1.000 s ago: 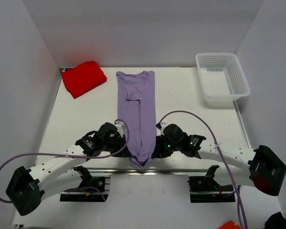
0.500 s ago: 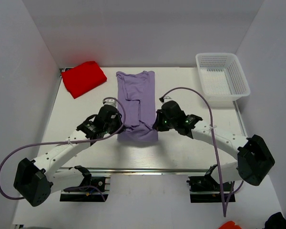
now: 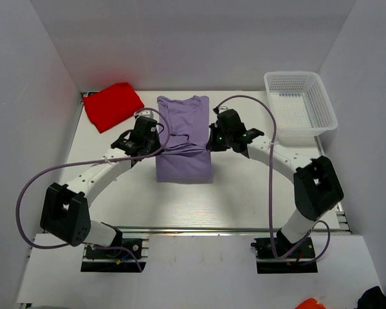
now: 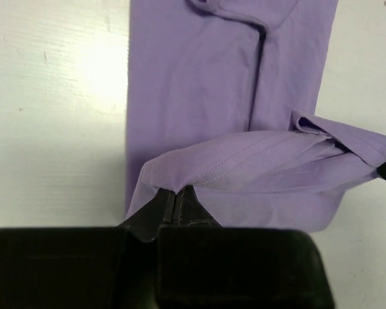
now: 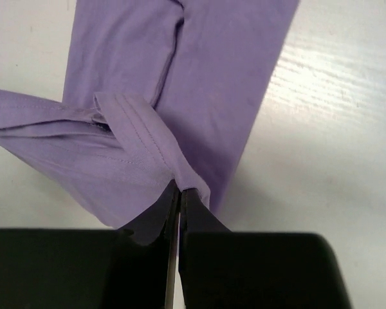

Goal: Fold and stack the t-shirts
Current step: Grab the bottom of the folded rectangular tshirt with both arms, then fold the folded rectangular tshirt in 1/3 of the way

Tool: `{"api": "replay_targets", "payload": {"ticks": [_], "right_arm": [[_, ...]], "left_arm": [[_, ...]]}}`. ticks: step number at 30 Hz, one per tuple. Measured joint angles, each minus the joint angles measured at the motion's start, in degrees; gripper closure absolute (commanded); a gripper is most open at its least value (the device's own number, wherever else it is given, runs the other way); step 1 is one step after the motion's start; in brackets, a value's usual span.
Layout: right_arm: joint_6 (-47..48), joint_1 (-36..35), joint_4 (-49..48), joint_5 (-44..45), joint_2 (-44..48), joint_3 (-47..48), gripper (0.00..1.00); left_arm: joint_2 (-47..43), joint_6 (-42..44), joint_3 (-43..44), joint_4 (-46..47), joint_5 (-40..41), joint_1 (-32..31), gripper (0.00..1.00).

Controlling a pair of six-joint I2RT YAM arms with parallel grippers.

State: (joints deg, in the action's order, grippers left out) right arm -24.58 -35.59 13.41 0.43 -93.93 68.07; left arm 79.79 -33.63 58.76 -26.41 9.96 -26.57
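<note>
The white bench [image 3: 244, 187] carries everything. Lying down the middle of it is the lavender t-shirt [image 3: 183, 122], a long narrow strip with its near end lifted and doubled over the half nearer the arms, so a loose fold sits across the middle of its length. The white mesh basket [image 3: 300, 133] stands well to the right of the lavender t-shirt, level with its far end. The red t-shirt [image 3: 113, 106], a folded rectangle, lies to its far left. The left end effector [image 4: 177, 199] is pinched tight on the left corner of the lifted hem, and the right end effector [image 5: 179, 193] is clamped likewise on the right corner.
</note>
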Motion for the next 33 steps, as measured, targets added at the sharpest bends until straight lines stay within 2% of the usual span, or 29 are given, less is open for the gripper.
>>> {"api": "replay_targets", "payload": {"ticks": [16,18,19,20,22,23,24,25,26,28,30,33], "right_arm": [[6.6,5.5,0.0,-7.0,-16.3,15.6,1.0],[5.9,6.1,0.3,-7.3,-18.5,17.4,0.97],[5.5,6.4,0.3,-7.5,-19.4,18.2,0.96],[5.0,6.7,0.4,-7.8,-20.5,19.1,0.93],[2.8,7.4,1.4,-8.3,-23.1,22.0,0.89],[1.6,7.8,1.9,-8.6,-24.9,24.4,0.81],[-0.3,8.3,2.6,-9.2,-27.1,27.3,0.5],[-2.2,8.9,3.3,-9.8,-29.3,30.7,0.27],[-3.7,9.6,3.5,-10.9,-32.1,34.8,0.1],[-6.1,11.1,3.3,-12.7,-36.0,41.0,0.1],[-6.9,12.7,3.3,-14.4,-37.0,43.2,0.1],[-6.5,14.6,3.2,-15.5,-34.8,41.6,0.1]], "left_arm": [[16.9,4.5,8.9,6.9,-9.5,7.4,1.0],[19.5,4.8,11.1,7.3,-10.7,8.3,1.0],[20.7,4.9,12.1,7.3,-11.0,8.6,0.89],[22.3,5.0,13.4,7.3,-11.5,9.0,0.73],[25.4,5.1,15.9,7.8,-12.5,9.9,0.63],[26.9,4.9,17.0,8.1,-12.6,10.4,0.39],[28.6,5.2,18.5,7.9,-13.0,11.1,0.25],[30.9,4.8,21.1,7.4,-13.8,11.9,0.1],[33.5,4.2,24.6,6.5,-14.3,12.9,0.0],[39.7,3.1,34.4,4.0,-15.8,15.2,0.0],[43.2,2.7,40.8,3.6,-17.6,17.2,0.0],[41.9,2.8,41.1,4.6,-20.0,19.8,0.0]]}}
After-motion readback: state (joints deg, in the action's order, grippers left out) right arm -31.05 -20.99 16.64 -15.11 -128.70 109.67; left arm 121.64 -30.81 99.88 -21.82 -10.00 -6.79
